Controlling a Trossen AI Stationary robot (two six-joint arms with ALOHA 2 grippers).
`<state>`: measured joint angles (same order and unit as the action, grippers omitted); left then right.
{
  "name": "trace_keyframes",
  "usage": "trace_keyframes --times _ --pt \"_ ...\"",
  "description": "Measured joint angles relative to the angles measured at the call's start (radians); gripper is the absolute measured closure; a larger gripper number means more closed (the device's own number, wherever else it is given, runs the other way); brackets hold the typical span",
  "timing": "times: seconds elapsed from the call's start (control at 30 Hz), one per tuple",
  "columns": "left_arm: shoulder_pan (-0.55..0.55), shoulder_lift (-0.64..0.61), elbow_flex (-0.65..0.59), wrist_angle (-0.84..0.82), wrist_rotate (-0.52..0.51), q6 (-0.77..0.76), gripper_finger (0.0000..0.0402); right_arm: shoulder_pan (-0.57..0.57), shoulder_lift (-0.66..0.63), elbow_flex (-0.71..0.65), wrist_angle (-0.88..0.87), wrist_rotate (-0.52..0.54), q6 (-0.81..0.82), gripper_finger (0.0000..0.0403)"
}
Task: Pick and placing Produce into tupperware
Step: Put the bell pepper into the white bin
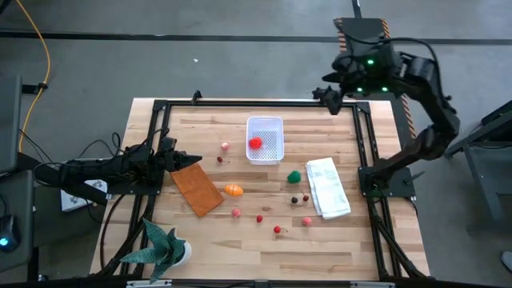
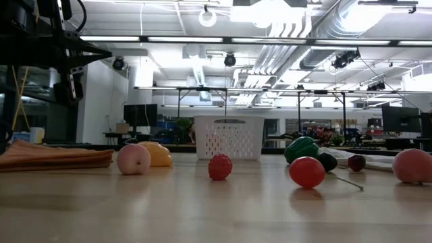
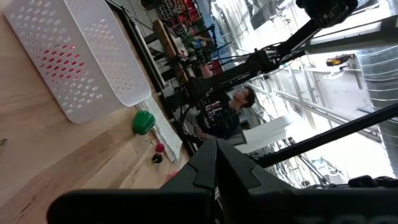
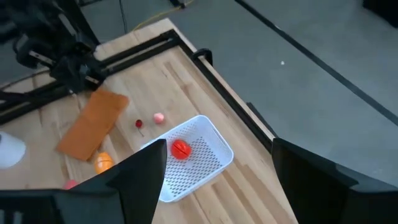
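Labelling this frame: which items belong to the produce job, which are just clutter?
Job: white tub with red piece inside; orange piece, green piece, small berries.
Clutter: orange-brown flat rectangle, folded white cloth, green spiky plant.

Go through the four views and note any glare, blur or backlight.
High view: even light, sharp. Low view: bright ceiling lights behind, so the white tub and produce look dim. Left wrist view: glaring ceiling, dark fingers blurred. Right wrist view: fingers soft, table sharp.
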<state>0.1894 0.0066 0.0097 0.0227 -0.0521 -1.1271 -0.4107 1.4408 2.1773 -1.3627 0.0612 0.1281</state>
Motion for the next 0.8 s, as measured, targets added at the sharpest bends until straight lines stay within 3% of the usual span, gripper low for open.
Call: trace_keyframes --times 0.53,0.67,0.8 --pt "0.0 0.0 0.0 0.0 0.0 0.014 0.0401 0.184 -0.035 -0.009 -0.155 0.212 0.073 0.0121" --pt "0.0 0.0 0.0 0.0 0.0 0.021 0.0401 0.219 -0.104 -0.151 -0.067 0.241 0.081 0.0121" --pt "0.0 0.0 0.0 0.0 0.0 0.021 0.0401 0.229 -0.242 -0.425 0.099 0.243 0.127 0.0121"
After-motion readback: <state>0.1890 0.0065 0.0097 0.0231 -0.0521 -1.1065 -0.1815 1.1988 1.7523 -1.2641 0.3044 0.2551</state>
